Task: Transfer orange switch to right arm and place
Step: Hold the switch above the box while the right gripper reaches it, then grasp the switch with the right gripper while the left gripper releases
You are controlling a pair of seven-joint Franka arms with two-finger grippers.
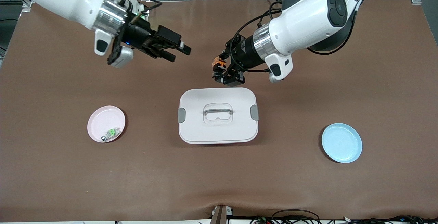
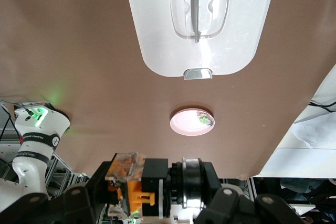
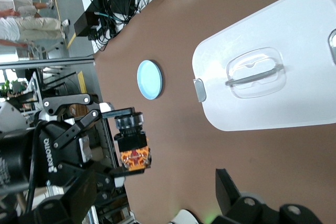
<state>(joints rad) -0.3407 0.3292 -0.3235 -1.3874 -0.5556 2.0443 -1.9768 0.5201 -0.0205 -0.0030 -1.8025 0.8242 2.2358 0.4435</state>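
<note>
Orange switch (image 1: 217,67), a small black cylindrical push-button body with orange plastic parts, was pinched in the left claw (image 1: 219,70), in the air just over the counter strip at the robot-side edge of the white rounded-rectangle plastic lidded box (image 1: 218,115) with grey side clips. That box served as landmark. Left claw was clamped tight on the switch.

Right claw (image 1: 178,52) hung over bare brown counter (image 1: 219,183), toward the right arm's end from the box, well apart from the switch, fingers spread wide with nothing between them, pointed toward the left claw.

Judgement: handover step, not yet made. The two claws faced each other across a gap. Next move would call for closing that gap, lining the spread fingers up on a free part of the switch body, shutting them, and only then letting the left claw release.

Pale pink round plate (image 1: 106,124) lay on the counter toward the right arm's end from the box, with a small green-and-white component (image 1: 111,133) in it. Pale blue round plate (image 1: 342,142) lay toward the left arm's end, bare.

Views: right wrist view showed the switch side-on in the left claw, black barrel and orange part both plain. Left wrist view showed its orange part and black barrel between the claw's fingers, plus the box handle and pink plate. The front and right wrist views gave the gap between claws.
</note>
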